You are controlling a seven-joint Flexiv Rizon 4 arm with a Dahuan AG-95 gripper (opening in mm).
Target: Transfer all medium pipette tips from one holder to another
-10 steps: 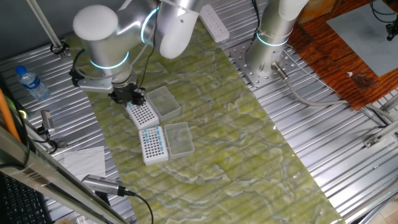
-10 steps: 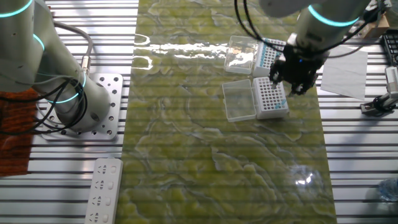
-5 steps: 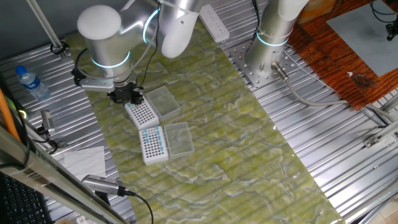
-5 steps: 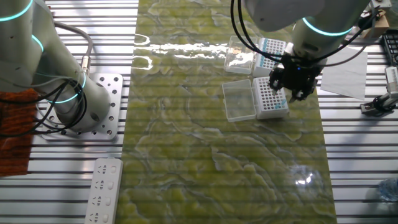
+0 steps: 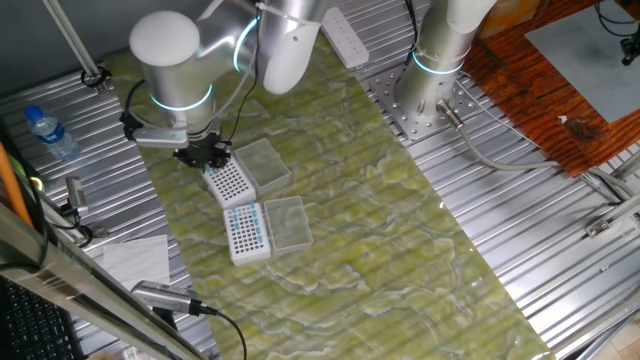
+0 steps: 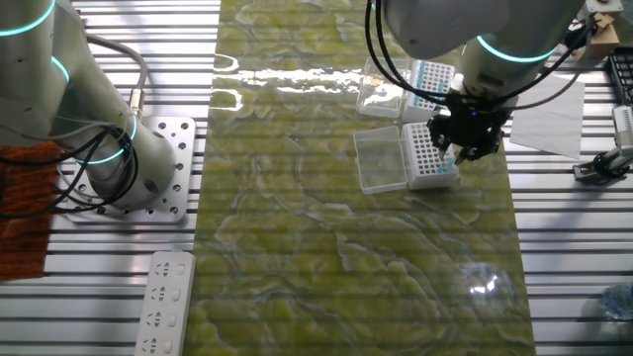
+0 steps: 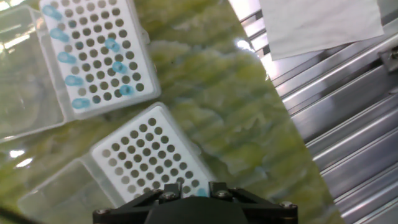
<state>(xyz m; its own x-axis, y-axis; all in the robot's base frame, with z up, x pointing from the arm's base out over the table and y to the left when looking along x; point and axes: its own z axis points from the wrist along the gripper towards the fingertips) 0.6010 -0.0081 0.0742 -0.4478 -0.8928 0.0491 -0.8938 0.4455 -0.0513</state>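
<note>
Hovering over a white plastic tip holder with mostly bare dark holes (image 5: 231,182), the black two-finger gripper (image 6: 465,150) has its jaws partly open. Light-blue medium pipette tips (image 7: 73,80) stand in the neighbouring white grid holder (image 5: 246,231), along its edge, on the green marbled mat (image 5: 380,240).

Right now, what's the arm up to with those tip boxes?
The arm has its gripper low over one of two white tip racks on the green mat. In the hand view this near rack shows almost only dark empty holes, with a hint of blue right at the gripper. The other rack holds a scattering of light-blue pipette tips, mostly along one edge. Each rack's clear lid lies open beside it. Whether the gripper holds a tip can't be seen.
</note>
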